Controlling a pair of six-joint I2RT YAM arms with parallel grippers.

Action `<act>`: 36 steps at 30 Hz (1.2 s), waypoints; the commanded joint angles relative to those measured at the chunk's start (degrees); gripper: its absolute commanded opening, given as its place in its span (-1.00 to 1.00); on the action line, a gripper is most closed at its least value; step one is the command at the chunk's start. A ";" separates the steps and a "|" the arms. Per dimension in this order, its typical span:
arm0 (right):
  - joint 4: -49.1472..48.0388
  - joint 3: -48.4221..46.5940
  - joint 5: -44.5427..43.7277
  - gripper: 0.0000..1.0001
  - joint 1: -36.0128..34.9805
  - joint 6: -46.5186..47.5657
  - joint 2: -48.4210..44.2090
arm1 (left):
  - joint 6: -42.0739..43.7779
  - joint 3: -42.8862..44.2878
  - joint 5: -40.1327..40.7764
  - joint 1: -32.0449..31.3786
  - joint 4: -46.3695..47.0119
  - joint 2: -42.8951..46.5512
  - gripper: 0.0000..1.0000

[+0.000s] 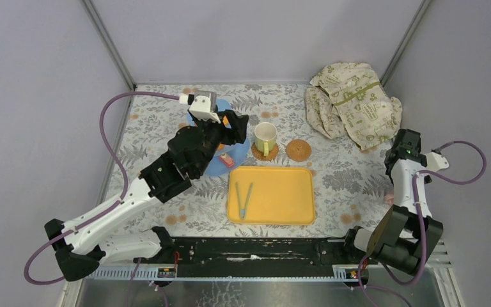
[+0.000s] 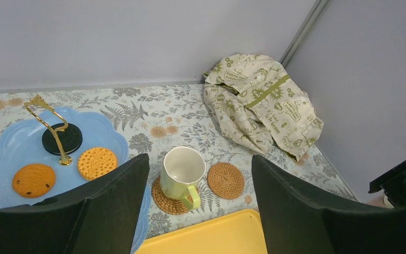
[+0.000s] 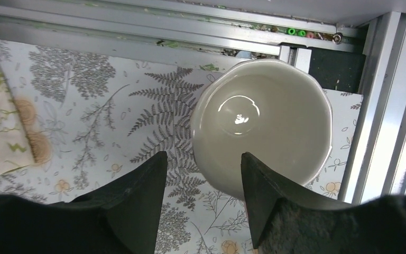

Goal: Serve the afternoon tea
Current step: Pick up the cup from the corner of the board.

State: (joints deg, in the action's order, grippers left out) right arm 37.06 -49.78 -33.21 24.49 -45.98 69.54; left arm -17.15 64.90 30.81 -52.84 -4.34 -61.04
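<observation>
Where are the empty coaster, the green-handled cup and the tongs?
empty coaster (image 2: 225,180): left wrist view, woven centre.
green-handled cup (image 2: 182,165): left wrist view, inner wall.
tongs (image 1: 243,215): top view, joined end.

You were working in a robotics lab cell, not a home (the fern-print table cover (image 1: 332,173) was just a homely touch). Plain grey wall panels (image 1: 243,38) sat in aluminium posts (image 1: 110,45) at the table's far corners. A metal rail (image 1: 262,272) ran along its near edge, and purple cables (image 1: 128,94) looped from the left arm (image 1: 118,208) and the right arm (image 1: 415,185).
</observation>
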 commanded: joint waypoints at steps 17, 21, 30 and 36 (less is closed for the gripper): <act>-6.06 3.99 5.31 -1.00 1.26 3.00 1.56 | 1.24 -0.32 0.31 -0.03 1.28 0.28 0.59; -9.81 5.74 11.03 -1.00 0.59 7.88 -1.81 | 1.07 0.07 0.37 0.02 1.27 -0.25 0.59; -7.59 -3.97 13.35 -1.00 -12.60 14.37 -0.08 | 0.97 0.80 1.03 0.00 1.06 -1.10 0.59; -2.15 -19.72 16.43 -1.00 -25.29 17.38 9.06 | 1.23 1.27 2.01 0.04 0.91 -1.22 0.59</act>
State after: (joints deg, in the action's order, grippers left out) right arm 34.11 -57.63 -19.31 5.23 -32.45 74.63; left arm -16.91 64.90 31.31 -52.84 -4.34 -62.13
